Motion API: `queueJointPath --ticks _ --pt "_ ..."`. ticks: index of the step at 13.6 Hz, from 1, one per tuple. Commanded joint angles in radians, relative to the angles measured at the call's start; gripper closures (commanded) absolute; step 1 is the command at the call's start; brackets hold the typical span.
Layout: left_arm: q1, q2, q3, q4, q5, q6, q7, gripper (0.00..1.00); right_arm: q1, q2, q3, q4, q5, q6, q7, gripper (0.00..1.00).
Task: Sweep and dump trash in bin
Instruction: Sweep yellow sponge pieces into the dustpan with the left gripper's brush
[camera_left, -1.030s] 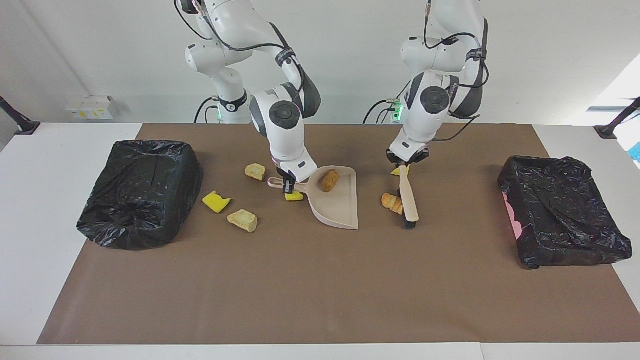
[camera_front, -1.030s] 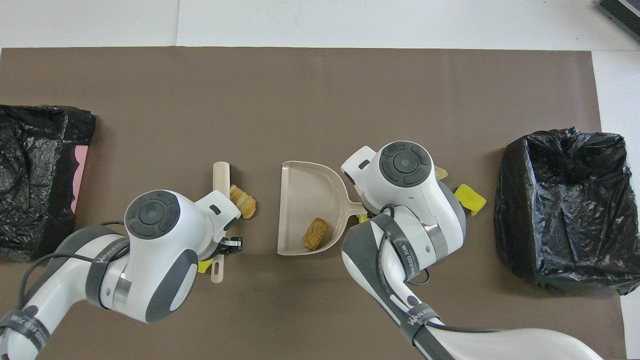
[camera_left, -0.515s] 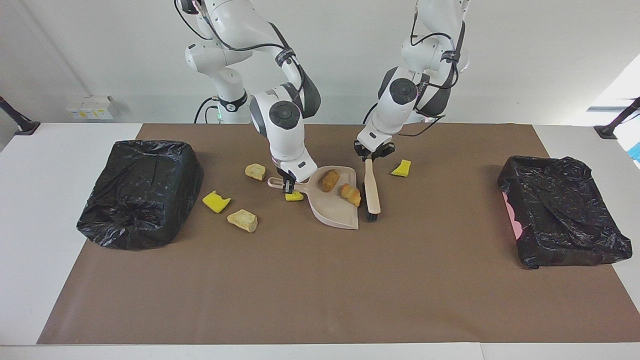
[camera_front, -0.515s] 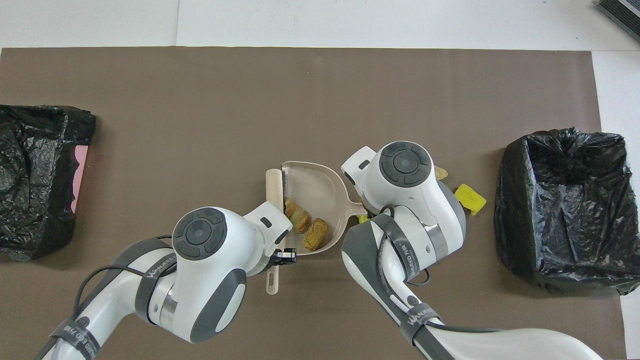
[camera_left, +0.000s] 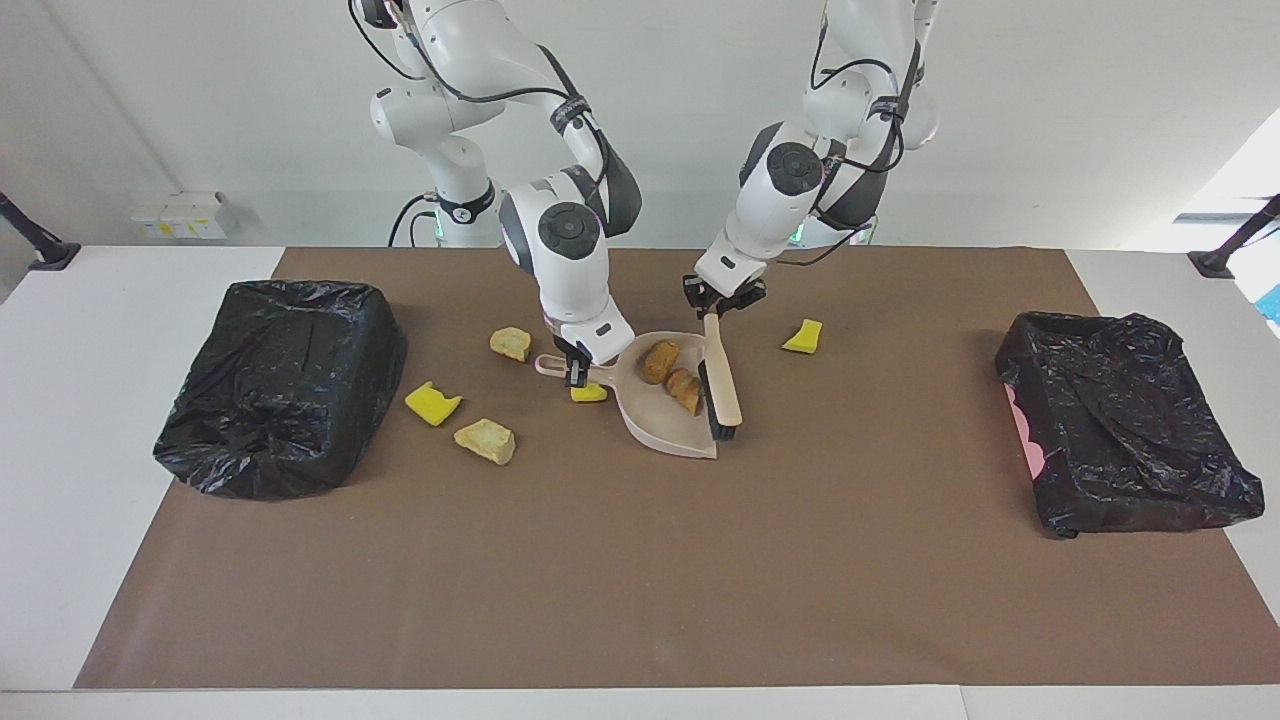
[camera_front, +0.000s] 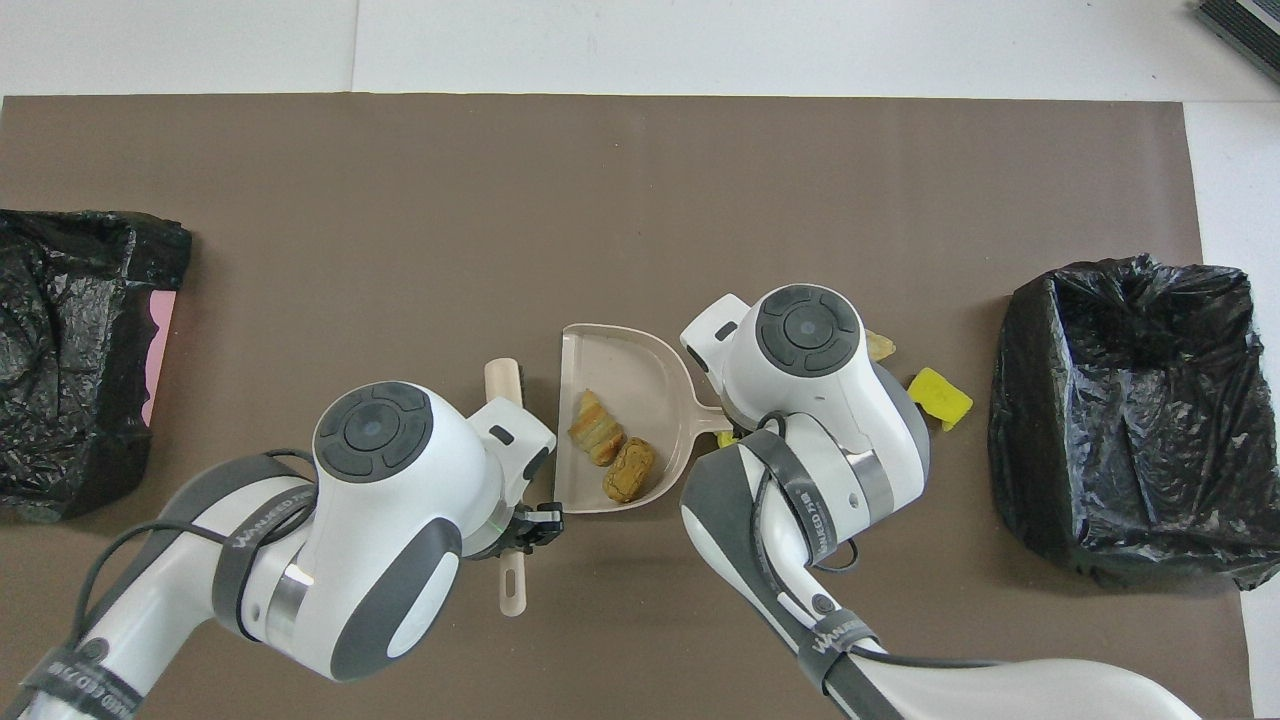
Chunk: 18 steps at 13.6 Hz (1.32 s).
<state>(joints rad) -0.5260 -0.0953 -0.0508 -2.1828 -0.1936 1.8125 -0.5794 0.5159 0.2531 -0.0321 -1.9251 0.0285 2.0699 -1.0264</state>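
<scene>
- Bin lined with a black bag (camera_left: 285, 385) at the right arm's end of the table; what is inside cannot be seen.
- Beside it on the brown mat (camera_left: 640, 560): a yellow sponge piece (camera_left: 432, 403), a tan lump (camera_left: 486, 441) just farther from the robots, and another tan lump (camera_left: 511, 343) nearer to them.
- Right gripper (camera_left: 577, 372) clamped on the handle of the beige dustpan (camera_left: 668, 420), which lies flat on the mat. A second yellow sponge piece (camera_left: 589, 392) lies directly beneath that gripper, touching the handle.
- In the dustpan: two orange-brown bread-like pieces (camera_left: 660, 360) (camera_left: 685, 389), side by side toward its open edge.
- Left gripper (camera_left: 723, 304) closed on the handle of the brush (camera_left: 722, 384), bristle end down at the dustpan's open edge, just beside the bread-like pieces.
- Third yellow sponge piece (camera_left: 804, 336) lies on the mat toward the left arm's end, apart from the brush.
- Second black-bagged bin (camera_left: 1125, 435) at the left arm's end; contents not discernible.
</scene>
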Motion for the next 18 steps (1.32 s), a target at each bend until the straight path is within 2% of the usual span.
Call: queueJointPath --ticks 1,3,7,9,12,16,18 --pt "0.026 -0.092 -0.004 -0.055 0.103 -0.154 -0.085 1.0 0.024 -0.038 0.008 -0.043 -0.021 0.016 -0.018 1.0" --pt "0.035 -0.156 -0.004 -0.151 0.115 -0.142 -0.187 1.0 0.03 -0.041 0.009 -0.041 -0.048 0.012 -0.049 1.0" --pt "0.083 -0.26 -0.006 -0.28 0.117 -0.157 -0.278 1.0 0.058 -0.057 0.008 -0.074 -0.051 0.021 -0.077 1.0" --pt "0.08 -0.285 -0.011 -0.325 0.115 -0.139 -0.35 1.0 0.068 -0.057 0.008 -0.074 -0.053 0.021 -0.069 1.0" --pt "0.066 -0.27 -0.012 -0.351 0.086 -0.018 -0.422 1.0 0.069 -0.055 0.008 -0.074 -0.053 0.022 -0.069 1.0" --pt "0.034 -0.156 -0.012 -0.353 -0.026 0.143 -0.422 1.0 0.069 -0.054 0.008 -0.074 -0.053 0.024 -0.049 1.0" --pt "0.031 -0.12 -0.014 -0.338 -0.032 0.241 -0.404 1.0 0.069 -0.054 0.008 -0.074 -0.053 0.025 -0.046 1.0"
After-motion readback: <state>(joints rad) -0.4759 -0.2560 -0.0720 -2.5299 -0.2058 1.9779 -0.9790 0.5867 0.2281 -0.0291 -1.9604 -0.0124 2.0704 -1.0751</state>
